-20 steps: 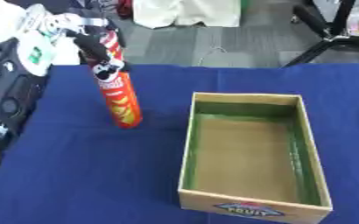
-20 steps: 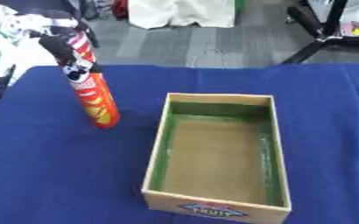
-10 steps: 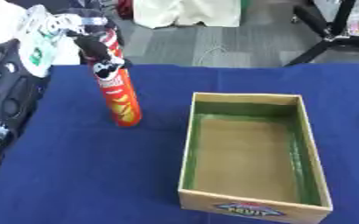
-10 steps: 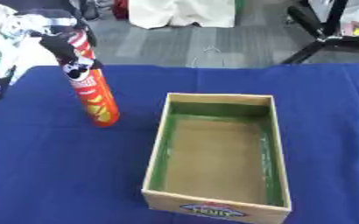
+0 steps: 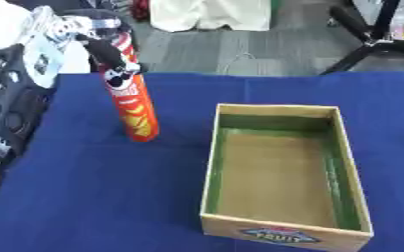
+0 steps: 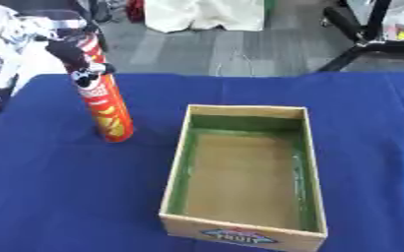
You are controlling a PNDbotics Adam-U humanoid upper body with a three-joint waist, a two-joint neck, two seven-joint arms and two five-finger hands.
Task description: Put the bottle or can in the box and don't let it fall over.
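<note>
A tall red-orange can (image 5: 135, 109) stands on the blue table (image 5: 84, 197), leaning slightly with its top toward the left. My left hand (image 5: 102, 43) comes in from the upper left, with its dark fingers curled round the top of the can. To the right of the can sits an open cardboard box (image 5: 283, 234) with green inner walls and a fruit label on its front; nothing lies in it. A gap of table separates the can from the box's left wall. My right hand shows in neither view.
My left arm (image 5: 7, 108) lies along the table's left edge. Beyond the far edge are grey floor, a white cloth (image 5: 210, 15) and black stand legs (image 5: 369, 39) at the upper right.
</note>
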